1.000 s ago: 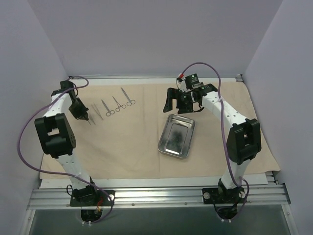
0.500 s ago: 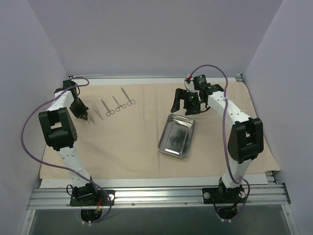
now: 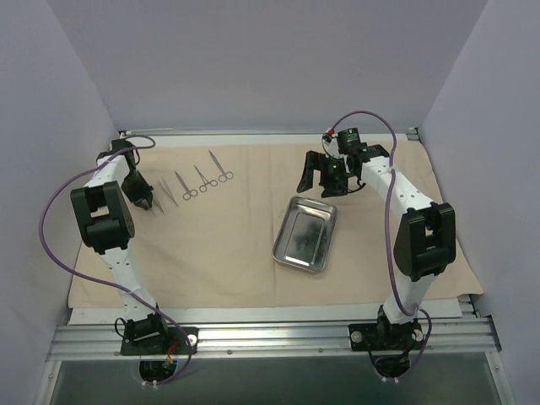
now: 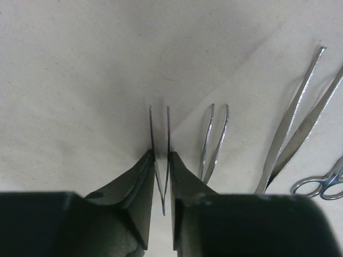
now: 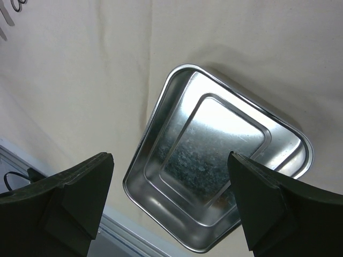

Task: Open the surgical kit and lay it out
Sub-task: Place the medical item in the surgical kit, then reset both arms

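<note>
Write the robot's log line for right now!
left end effector: astride tweezers, grip unclear | right end effector: open by tray | ring-handled instruments on cloth

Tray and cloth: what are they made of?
Tray: probably steel, polished. It gleams and mirrors the light, though its floor is duller and speckled.
Cloth: looks like woven fabric, matte beige. A fine weave and soft creases show close up.
</note>
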`<state>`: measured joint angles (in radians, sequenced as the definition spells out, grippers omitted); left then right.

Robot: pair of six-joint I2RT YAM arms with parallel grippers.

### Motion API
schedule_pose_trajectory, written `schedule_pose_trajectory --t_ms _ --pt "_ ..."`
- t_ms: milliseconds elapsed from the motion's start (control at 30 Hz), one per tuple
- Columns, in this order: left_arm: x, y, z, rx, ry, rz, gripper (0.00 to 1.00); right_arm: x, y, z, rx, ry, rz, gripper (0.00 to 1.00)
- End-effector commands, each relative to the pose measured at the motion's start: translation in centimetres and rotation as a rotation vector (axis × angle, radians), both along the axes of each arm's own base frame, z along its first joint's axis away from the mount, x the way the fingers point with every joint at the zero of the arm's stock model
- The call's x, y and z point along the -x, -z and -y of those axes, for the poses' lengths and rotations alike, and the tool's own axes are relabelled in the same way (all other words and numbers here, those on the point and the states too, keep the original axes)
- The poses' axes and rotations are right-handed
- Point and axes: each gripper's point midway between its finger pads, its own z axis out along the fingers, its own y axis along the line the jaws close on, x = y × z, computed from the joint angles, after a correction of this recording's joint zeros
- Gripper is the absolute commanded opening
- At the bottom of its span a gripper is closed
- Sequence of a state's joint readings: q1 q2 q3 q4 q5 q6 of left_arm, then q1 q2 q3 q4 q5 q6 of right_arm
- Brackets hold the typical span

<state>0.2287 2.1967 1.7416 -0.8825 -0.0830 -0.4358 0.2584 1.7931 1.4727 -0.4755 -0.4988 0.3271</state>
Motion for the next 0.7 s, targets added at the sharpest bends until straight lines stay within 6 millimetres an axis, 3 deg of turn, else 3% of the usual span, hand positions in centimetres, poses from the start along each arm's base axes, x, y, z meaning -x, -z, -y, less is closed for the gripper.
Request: schedule_pose_trajectory --t_ms 0,33,167,267,433,467,533,567,600,667 --pt "-0.5 -0.7 -0.9 -0.025 -0.008 0.005 0.28 0.5 -0.2 0.1 -0.01 -0.015 -0.006 0.91" --pt "-0.3 -0.7 -1.0 -0.025 -0.01 0.0 0.36 0.6 -0.2 0.2 -0.01 -0.016 -0.004 0.92" --pt "-0.2 -1.3 -1.0 -0.034 0.001 0.006 0.49 0.7 -0.2 0.2 -0.014 -0.01 -0.005 0.91" --pt "-0.2 -2.4 -0.7 -0.029 0.007 0.025 0.53 0.6 -0.5 0.1 -0.017 -0.008 0.004 0.92" --pt "0.6 -6.8 0.2 -0.006 0.018 0.093 0.6 0.3 -1.3 1.1 0.017 0.024 0.027 0.92" --pt "0.7 -9.1 0.5 -0.006 0.021 0.148 0.61 0.2 -1.4 1.4 0.03 0.036 0.037 0.94" --pt "1.1 -10.6 2.0 0.036 0.042 0.204 0.66 0.0 -1.9 1.7 0.03 0.051 0.069 1.0" --pt "1.2 -12.9 3.2 0.059 0.063 0.276 0.67 0.0 -1.9 1.9 0.04 0.066 0.081 1.0" --pt "1.7 -12.8 4.3 0.085 0.081 0.288 0.93 0.5 -1.2 2.0 0.034 0.067 0.07 1.0" --pt "1.1 -15.6 7.8 0.126 0.141 0.414 0.94 0.2 -1.8 1.6 -0.005 0.098 0.125 1.0"
